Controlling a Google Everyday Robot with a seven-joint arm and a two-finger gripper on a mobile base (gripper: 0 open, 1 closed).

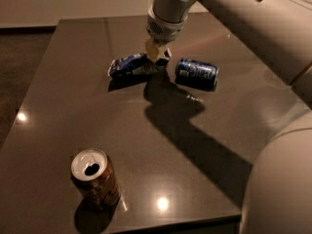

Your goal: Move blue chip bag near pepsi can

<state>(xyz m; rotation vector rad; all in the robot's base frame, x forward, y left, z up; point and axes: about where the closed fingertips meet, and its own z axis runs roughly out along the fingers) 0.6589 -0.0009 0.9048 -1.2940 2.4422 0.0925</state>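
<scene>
Now | claw [158, 55] releasing blue chip bag [127, 66] right end | pepsi can [196, 73] lying just beside

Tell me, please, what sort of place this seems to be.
Probably an indoor robot test setup: a dark glossy table bearing snack items, with the gripper releasing the blue chip bag beside the pepsi can.
</scene>
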